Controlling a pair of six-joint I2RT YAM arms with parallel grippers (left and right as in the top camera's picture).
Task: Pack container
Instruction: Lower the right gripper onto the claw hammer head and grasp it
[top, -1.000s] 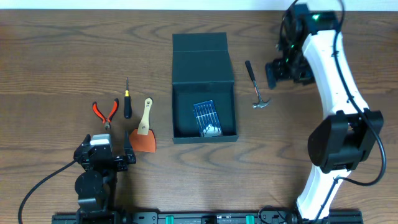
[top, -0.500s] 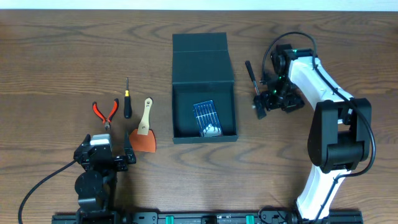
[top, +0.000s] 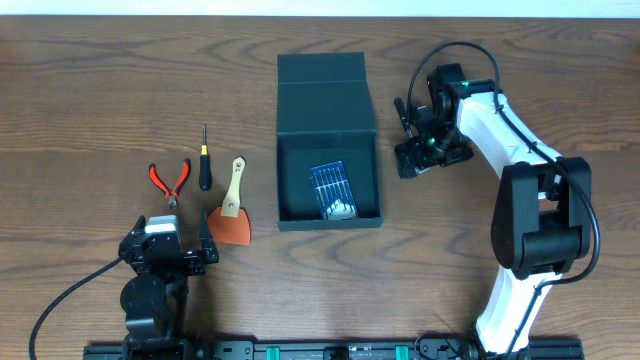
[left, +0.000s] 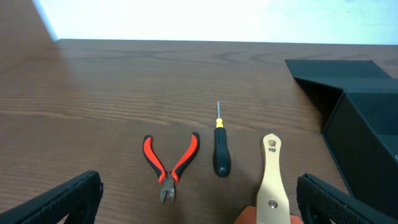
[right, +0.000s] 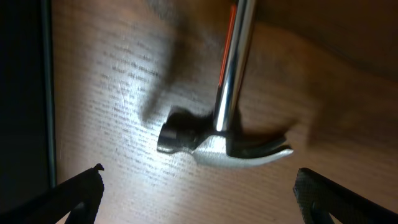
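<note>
Container (top: 295, 180): dark green box, set mid-table (top: 100, 80) and standing open, with its lid (top: 325, 105) laid back toward the far edge. One item is seen inside, a blue packet (top: 331, 190), lying on the floor of the box toward the near wall and a little right of centre; its contents cannot be made out

Hammer (right: 225, 93): laid on the wood just right of the container and apart from it, handle toward the far edge, head toward the near edge. A steel shaft and a claw head are shown lit in the right wrist view, with the container's dark wall at the left margin

Right gripper (top: 415, 155): lowered over the head end of the hammer. Its fingers (right: 68, 193) are spread wide at the lower corners of the wrist view, the hammer head lies ahead of the gap between them, and nothing is gripped

Scraper (top: 231, 205): left of the container and nearest to it, wooden handle toward the far edge, orange blade toward the near edge

Screwdriver (top: 205, 165): just left of the scraper, black handle with a yellow collar, tip toward the far edge

Pliers (top: 170, 180): leftmost of the three, red handles toward the far edge

Left gripper (top: 168, 248): held at the near left of the table, just left of the scraper blade. Its fingers are spread wide at the lower corners of the left wrist view, and nothing is held
</note>
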